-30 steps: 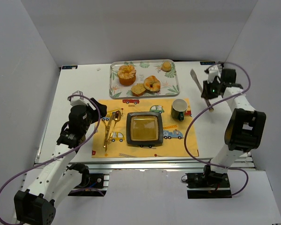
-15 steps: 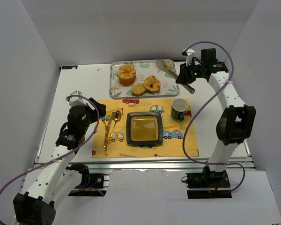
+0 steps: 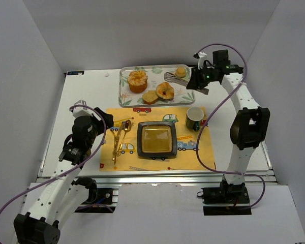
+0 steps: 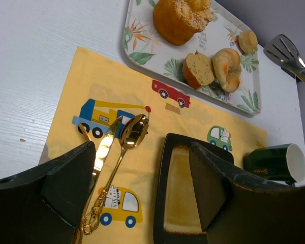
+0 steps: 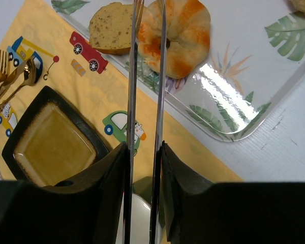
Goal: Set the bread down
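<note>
Several breads lie on a floral tray (image 3: 185, 94) at the back: a large sugared bun (image 3: 138, 80), a cut slice (image 3: 150, 96), a round orange-topped bun (image 3: 165, 91) and a small bun (image 3: 180, 72). My right gripper (image 3: 197, 84) is shut on metal tongs (image 3: 177, 78) and holds them over the tray's right part. In the right wrist view the tongs (image 5: 147, 76) point between the slice (image 5: 111, 33) and the round bun (image 5: 180, 35), with their arms slightly apart. My left gripper (image 3: 99, 127) is open and empty over the placemat's left side. A black square plate (image 3: 156, 140) sits mid-mat.
A green mug (image 3: 194, 118) stands on the yellow placemat (image 3: 193, 155) right of the plate. Gold cutlery (image 3: 119, 137) lies on the mat's left side, under my left gripper (image 4: 142, 152). White walls enclose the table on three sides.
My right arm has swung left from the table's right side, carrying the tongs to above the tray. The left arm has barely moved.
</note>
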Available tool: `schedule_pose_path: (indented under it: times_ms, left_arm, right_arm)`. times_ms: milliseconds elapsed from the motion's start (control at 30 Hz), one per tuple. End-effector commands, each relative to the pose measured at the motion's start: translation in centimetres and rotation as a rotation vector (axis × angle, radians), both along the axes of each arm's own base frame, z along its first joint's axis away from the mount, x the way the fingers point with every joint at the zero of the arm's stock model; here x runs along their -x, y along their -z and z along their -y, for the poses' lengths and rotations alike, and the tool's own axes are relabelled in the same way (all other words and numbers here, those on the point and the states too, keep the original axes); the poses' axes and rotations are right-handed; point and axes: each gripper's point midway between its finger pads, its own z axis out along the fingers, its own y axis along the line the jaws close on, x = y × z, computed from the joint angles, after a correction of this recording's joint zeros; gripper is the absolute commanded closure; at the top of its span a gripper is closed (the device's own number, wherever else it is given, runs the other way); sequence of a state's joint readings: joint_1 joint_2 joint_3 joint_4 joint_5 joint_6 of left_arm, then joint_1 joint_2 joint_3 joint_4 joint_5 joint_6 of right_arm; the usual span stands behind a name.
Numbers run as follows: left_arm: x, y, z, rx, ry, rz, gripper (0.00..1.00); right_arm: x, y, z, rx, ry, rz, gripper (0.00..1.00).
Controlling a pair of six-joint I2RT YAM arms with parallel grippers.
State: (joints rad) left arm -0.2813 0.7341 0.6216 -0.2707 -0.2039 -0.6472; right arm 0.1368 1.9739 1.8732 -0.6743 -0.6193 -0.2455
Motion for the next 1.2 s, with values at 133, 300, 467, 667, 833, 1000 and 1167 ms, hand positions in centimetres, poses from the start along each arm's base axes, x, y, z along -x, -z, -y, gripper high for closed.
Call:
schedule_pose_path:
  times_ms: [133, 300, 467, 667, 833, 1000, 1167]
  left_arm:
    - [-0.5, -1.3, -0.2, 0.003, -0.016, 0.023, 0.17]
    - [-0.8, -0.8, 0.1, -0.006, -0.004, 0.016, 0.16]
    - [-1.0, -0.4, 0.3, 0.003, 0.004, 0.022, 0.16]
    - [-0.8, 0.1, 0.4, -0.003, 0.015, 0.016, 0.16]
    - [-0.7, 0.2, 0.4, 0.0, 0.016, 0.018, 0.16]
    - [-0.5, 0.0, 0.1, -0.005, 0.006, 0.024, 0.16]
    - [-0.3, 0.2, 0.0, -0.001, 0.0, 0.022, 0.16]
  right_arm:
    - [1.2, -1.3, -3.1, 0.173, -0.005, 0.11, 0.68]
    - [2.9, -0.7, -3.1, 0.356, -0.006, 0.222, 0.68]
    - [4.6, 0.9, -3.4, 0.477, -0.03, 0.297, 0.67]
    - [5.4, 1.4, -3.0, 0.562, -0.034, 0.378, 0.63]
    - [5.5, 1.9, -3.1, 0.596, -0.035, 0.422, 0.58]
    - [5.4, 2.5, -3.4, 0.6, -0.045, 0.428, 0.57]
    - [5.2, 2.8, -3.6, 0.612, -0.051, 0.452, 0.56]
